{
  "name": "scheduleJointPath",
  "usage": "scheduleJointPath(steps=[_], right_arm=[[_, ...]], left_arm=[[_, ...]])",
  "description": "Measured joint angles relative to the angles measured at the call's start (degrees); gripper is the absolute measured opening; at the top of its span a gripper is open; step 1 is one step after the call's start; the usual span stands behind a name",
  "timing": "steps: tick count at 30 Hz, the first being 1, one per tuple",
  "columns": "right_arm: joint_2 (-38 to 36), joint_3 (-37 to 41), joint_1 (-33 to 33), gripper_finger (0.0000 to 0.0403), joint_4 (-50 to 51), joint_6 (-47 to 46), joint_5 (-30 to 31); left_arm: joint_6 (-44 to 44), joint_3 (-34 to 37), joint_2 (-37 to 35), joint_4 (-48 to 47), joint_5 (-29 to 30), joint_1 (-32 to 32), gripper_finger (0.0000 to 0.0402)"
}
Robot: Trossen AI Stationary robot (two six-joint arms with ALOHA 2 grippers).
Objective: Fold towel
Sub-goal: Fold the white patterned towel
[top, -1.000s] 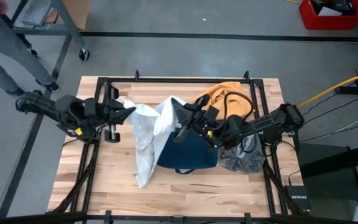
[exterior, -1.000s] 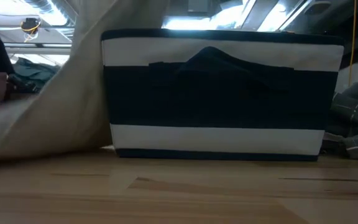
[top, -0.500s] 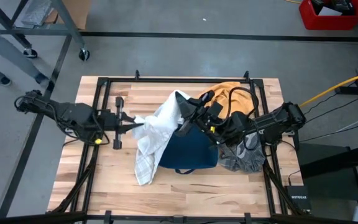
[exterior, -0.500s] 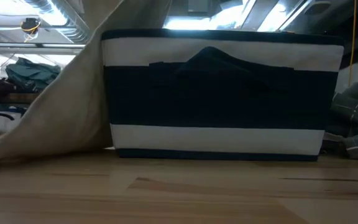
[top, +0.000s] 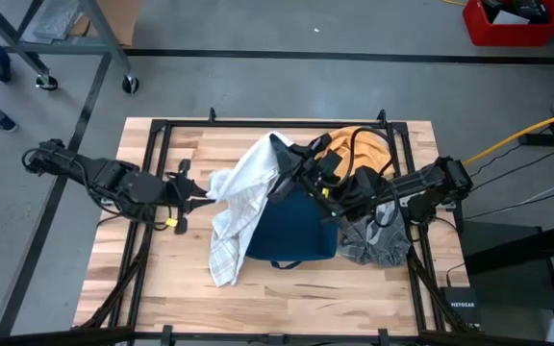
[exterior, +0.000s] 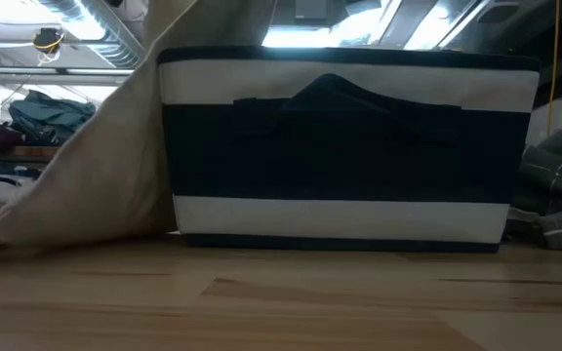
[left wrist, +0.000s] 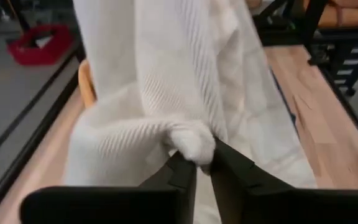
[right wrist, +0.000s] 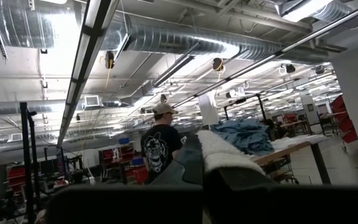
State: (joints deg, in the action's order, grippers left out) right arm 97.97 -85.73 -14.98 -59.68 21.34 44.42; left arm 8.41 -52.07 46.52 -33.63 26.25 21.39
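The left gripper (top: 203, 192) is pinching a bunched fold of the white towel (top: 241, 197); in the left wrist view its two dark fingers (left wrist: 182, 176) are pressing together on that knot of ribbed cloth (left wrist: 190, 142). From there the towel is rising across toward the right gripper (top: 282, 157), which is lifted above the navy bin (top: 291, 229) and is gripping the towel's upper corner, a strip of white fabric (right wrist: 219, 152) showing clamped between its fingers. Below the left gripper's hold, the rest of the towel is hanging down and trailing onto the wooden table (top: 287, 288), its lower end lying beside the bin's left wall. In the low view the navy-and-white striped bin (exterior: 344, 146) is standing upright with the towel (exterior: 96, 185) sloping against its side. An orange cloth (top: 359, 144) and a grey cloth (top: 378, 242) are lying just beyond the right gripper. No lettering is legible on any of these things. A person (right wrist: 160, 146) in a dark printed shirt is standing in the room behind.
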Motion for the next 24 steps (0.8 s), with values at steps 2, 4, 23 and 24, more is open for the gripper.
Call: scheduleJointPath(steps=[2,4,23,24], right_arm=[[0.00,0.00,0.00,0.0000,0.11,-0.02,0.00],[0.00,0.00,0.02,0.0000,0.07,-0.02,-0.02],[-0.02,0.00,0.02,0.0000,0.09,-0.02,-0.07],[-0.02,0.00,0.02,0.0000,0.09,-0.02,-0.07]], left_arm=[[2.14,0.00,0.02,-1.84,0.04,0.00,0.0062],[4.63,0.00,0.07,-4.26,-0.05,0.00,0.0081],[19.52,14.79,0.17,-2.36,2.67,0.00,0.0093],[19.51,15.96,0.17,-0.44,2.77,0.00,0.0091]])
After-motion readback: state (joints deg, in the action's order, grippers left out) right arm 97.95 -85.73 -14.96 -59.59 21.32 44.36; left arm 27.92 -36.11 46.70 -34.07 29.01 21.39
